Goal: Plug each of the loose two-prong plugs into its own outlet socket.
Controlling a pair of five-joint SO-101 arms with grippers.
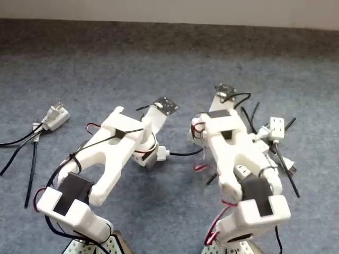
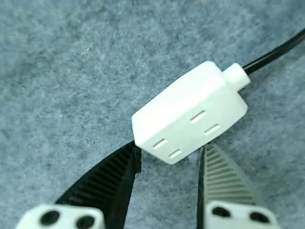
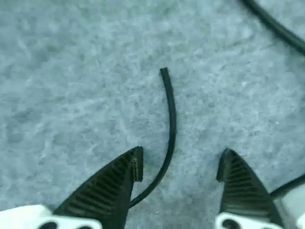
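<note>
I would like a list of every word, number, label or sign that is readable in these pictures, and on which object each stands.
There is no readable text in these pictures.
The white outlet block bears plain slots and no print.
The two-prong plug on the carpet and the small circuit board are too small to read.

Left arm (image 1: 111, 159) and right arm (image 1: 233, 153) both stretch forward, wrists tipped down. Left gripper (image 2: 171, 149) gapes partway, right gripper (image 3: 181, 152) wide.
</note>
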